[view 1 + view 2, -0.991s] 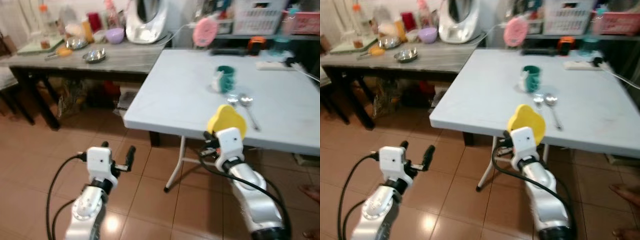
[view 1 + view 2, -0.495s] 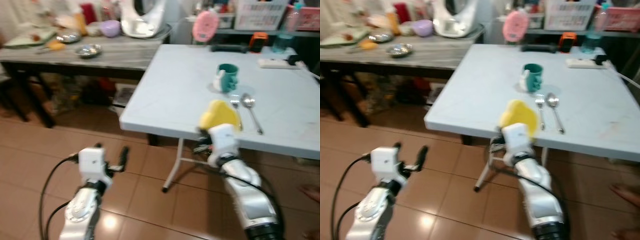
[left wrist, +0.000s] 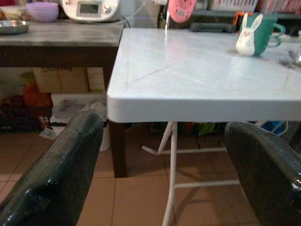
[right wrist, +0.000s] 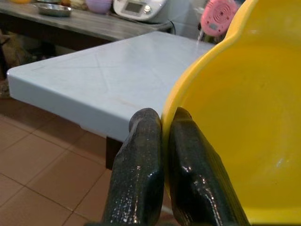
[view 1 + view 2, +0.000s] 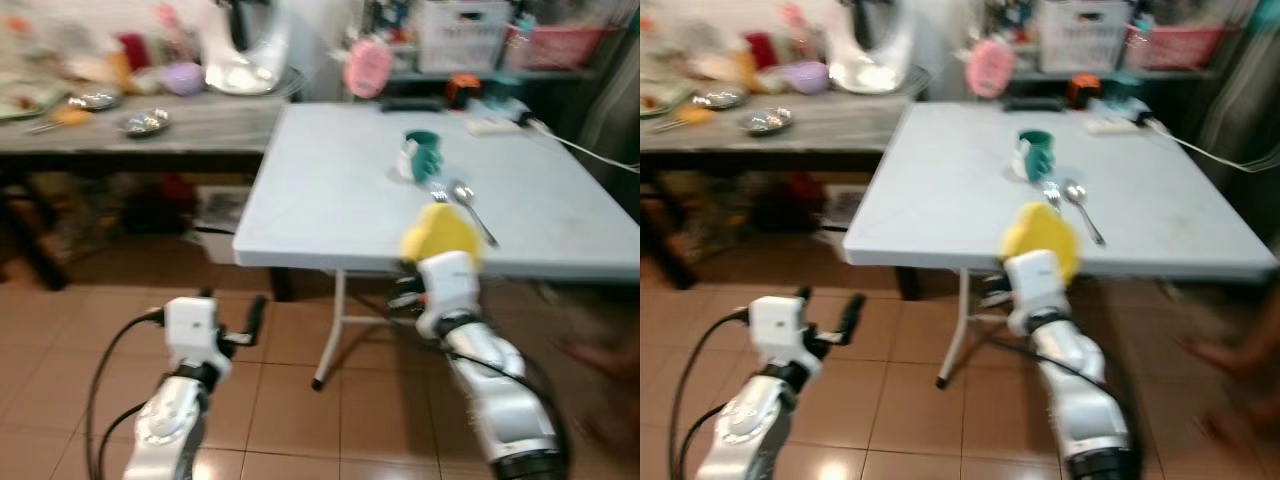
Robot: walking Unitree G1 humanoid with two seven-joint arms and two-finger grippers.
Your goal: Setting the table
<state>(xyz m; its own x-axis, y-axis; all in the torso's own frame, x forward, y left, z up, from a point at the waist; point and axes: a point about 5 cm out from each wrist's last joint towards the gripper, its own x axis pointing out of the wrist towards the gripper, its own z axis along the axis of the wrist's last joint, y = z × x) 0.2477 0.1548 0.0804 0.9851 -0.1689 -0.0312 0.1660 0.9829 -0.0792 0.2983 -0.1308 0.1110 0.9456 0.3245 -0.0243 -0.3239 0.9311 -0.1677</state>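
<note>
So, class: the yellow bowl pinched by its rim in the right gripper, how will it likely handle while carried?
The yellow bowl looks like thin plastic, so probably light and stiff. The right gripper pinches only its rim, so it may swing or slip. Its glossy surface suggests it's slippery.

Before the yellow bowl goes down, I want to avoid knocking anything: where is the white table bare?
The right hand grips the yellow bowl at the white table's near edge. The near-left stretch, from that edge up to the green mug, is bare. Fork and spoon lie just below the mug. The far edge, with the power strip, is crowded.
</note>
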